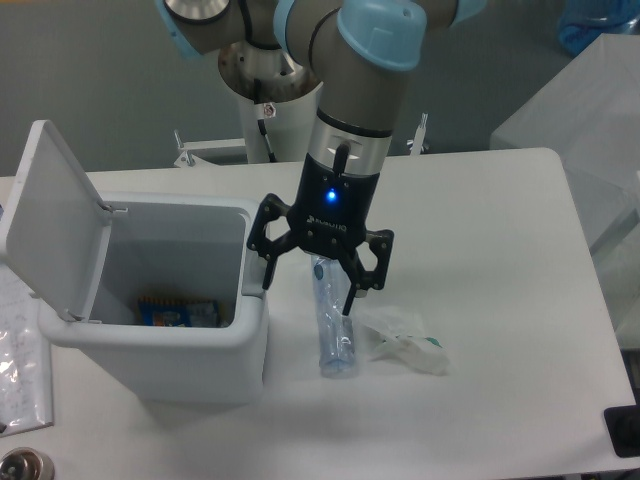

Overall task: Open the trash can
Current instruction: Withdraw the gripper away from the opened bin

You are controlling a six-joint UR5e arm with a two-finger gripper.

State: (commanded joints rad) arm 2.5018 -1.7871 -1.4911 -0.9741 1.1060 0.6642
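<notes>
The single fixed view shows one trash can [150,300], a boxy white plastic bin with smooth walls and rounded corners, standing on the left part of the white table [500,300]. Its flat rectangular lid [55,225] is swung up on the left edge, tilted back past upright, so the grey inside is open to view. One small blue and orange packet [178,312] lies at the bottom.

One gripper [310,290], black with a blue light on its body, hangs just right of the bin's right rim. Its two fingers are spread wide and hold nothing.

On the table beneath it lies one clear plastic tube-like bottle [332,325], lengthwise toward the near edge. Just right of that is one crumpled clear wrapper [405,340] with a green bit.
</notes>
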